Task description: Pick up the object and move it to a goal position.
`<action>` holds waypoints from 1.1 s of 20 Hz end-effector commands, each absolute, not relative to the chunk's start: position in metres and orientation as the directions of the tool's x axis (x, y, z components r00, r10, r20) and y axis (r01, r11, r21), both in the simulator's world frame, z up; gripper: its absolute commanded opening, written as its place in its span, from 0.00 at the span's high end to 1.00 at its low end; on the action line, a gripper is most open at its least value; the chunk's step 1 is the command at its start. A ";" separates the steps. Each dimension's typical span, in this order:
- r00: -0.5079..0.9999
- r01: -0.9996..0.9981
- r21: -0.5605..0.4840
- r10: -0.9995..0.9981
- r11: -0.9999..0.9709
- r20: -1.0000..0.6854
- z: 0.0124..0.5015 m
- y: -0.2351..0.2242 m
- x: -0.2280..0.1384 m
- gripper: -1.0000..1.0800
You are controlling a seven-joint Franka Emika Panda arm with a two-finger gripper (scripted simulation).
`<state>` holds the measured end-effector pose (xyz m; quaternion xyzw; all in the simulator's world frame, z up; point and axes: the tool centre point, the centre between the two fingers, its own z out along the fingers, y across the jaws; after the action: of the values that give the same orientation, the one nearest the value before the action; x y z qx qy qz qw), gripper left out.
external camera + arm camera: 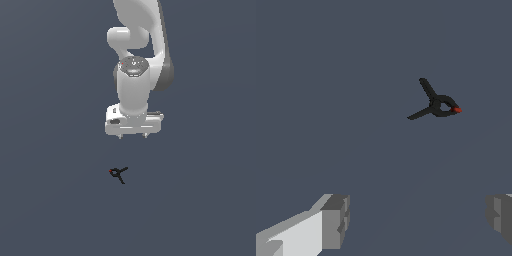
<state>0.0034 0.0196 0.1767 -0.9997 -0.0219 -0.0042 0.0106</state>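
The object (118,174) is a tiny black thing with thin splayed prongs and a red spot at one end. It lies on the grey floor, below the gripper in the exterior view and slightly toward that view's left. In the wrist view the object (436,103) shows clearly, apart from the fingers. My gripper (133,135) hangs above the floor, pointing down, open and empty. Its two grey fingertips (335,220) stand wide apart in the wrist view.
The flat dark grey floor (50,200) fills both views. The white arm (137,40) rises behind the gripper in the exterior view. No goal marker shows.
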 end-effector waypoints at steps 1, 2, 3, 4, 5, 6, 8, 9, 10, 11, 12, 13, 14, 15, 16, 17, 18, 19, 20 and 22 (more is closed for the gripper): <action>0.999 0.045 -0.021 0.045 -0.999 0.009 0.176 0.019 0.003 0.04; 0.999 0.049 -0.020 0.049 -0.999 0.009 0.176 0.019 0.004 0.04; 0.999 0.054 -0.020 0.054 -0.998 0.009 0.176 0.019 0.004 0.04; 0.998 0.060 -0.019 0.060 -0.998 0.009 0.175 0.019 0.005 0.04; 0.998 0.067 -0.019 0.067 -0.998 0.009 0.175 0.018 0.005 0.04; 0.997 0.076 -0.018 0.076 -0.997 0.008 0.174 0.018 0.006 0.04; 0.995 0.098 -0.017 0.097 -0.995 0.008 0.173 0.017 0.008 0.04; 0.994 0.110 -0.016 0.110 -0.994 0.008 0.172 0.017 0.009 0.04; 0.992 0.124 -0.015 0.124 -0.992 0.008 0.171 0.016 0.010 0.04; 0.990 0.139 -0.014 0.139 -0.990 0.008 0.169 0.016 0.012 0.04; 0.988 0.156 -0.013 0.156 -0.988 0.008 0.168 0.015 0.013 0.04; 0.985 0.173 -0.012 0.173 -0.985 0.007 0.167 0.014 0.015 0.04; 0.981 0.192 -0.011 0.192 -0.981 0.007 0.165 0.014 0.016 0.04; 0.977 0.213 -0.010 0.212 -0.977 0.007 0.164 0.013 0.018 0.04; 0.972 0.234 -0.009 0.234 -0.972 0.006 0.162 0.012 0.020 0.04; 0.967 0.257 -0.007 0.256 -0.967 0.006 0.160 0.011 0.022 0.04; 0.960 0.280 -0.006 0.280 -0.960 0.005 0.158 0.010 0.024 0.04; 0.952 0.305 -0.005 0.305 -0.952 0.004 0.156 0.009 0.026 0.04; 0.944 0.331 -0.004 0.331 -0.944 0.004 0.154 0.008 0.028 0.04; 0.924 0.381 -0.002 0.381 -0.924 0.002 0.149 0.006 0.033 0.04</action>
<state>0.0293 0.0074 0.1528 -0.9847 -0.1742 -0.0014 0.0020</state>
